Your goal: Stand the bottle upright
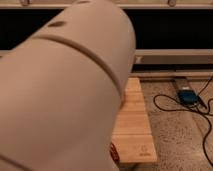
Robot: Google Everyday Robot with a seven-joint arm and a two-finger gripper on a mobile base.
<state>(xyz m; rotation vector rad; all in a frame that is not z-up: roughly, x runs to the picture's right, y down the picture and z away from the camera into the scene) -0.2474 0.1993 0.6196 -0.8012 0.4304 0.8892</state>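
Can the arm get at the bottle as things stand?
Can't confirm, probably not yet. The arm fills most of the view; the bottle and the gripper are both out of sight, and the jaws are shut. Only the table's right edge shows, with no bottle on it.

Only the right strip of the light wooden plank table (136,117) can be seen; the big beige robot arm (60,90) covers the rest. Near the front edge lies a small dark red-brown object (114,152), half hidden, and I cannot tell what it is. A small round printed mark (144,149) sits at the front right corner. The gripper is closed and out of view.
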